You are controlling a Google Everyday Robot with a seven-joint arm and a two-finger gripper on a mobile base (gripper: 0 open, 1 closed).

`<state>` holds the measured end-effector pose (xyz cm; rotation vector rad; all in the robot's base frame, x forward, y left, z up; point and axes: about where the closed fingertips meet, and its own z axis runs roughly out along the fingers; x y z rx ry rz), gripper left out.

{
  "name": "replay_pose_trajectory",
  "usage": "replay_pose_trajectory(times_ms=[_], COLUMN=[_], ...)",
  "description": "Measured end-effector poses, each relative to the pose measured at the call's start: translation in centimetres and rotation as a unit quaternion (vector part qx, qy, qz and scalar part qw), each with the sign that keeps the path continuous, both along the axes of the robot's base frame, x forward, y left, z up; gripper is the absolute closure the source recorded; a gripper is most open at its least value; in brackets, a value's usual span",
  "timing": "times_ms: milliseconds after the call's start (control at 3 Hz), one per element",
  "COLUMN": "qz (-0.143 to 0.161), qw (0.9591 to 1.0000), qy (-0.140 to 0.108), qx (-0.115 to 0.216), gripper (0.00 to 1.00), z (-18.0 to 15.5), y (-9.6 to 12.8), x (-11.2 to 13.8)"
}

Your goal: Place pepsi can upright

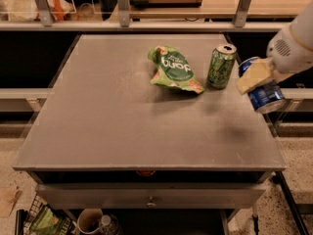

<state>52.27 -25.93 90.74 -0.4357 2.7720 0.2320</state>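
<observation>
Metal glints at the right edge of the frame, where the pepsi can [265,96] is clasped in the gripper [257,80], whose pale cream fingers [252,77] are closed across the can's blue side. The can is tilted rather than upright, with one silver end pointing down toward the lower right. It overlaps the right rim of the table [107,116] and looks to hang just above the surface rather than rest on it, with a faint shadow on the grey top below and to its left. The white arm [293,45] runs from the gripper to the upper right and out of the frame. Just left of the gripper, apart from it, a green can [221,66] stands upright with its open top showing. Left of that, in the upper middle of the tabletop, a crumpled green snack bag [173,70] lies flat.
</observation>
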Motion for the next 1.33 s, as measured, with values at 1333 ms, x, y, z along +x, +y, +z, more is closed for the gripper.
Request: replay_pose_trajectory(times_ms=[1333], qz=[0.207], qw=[0.9572], qy=[-0.128], qx=[0.157], gripper=[1.00], z=[4.7], y=[1.7], x=[-3.0])
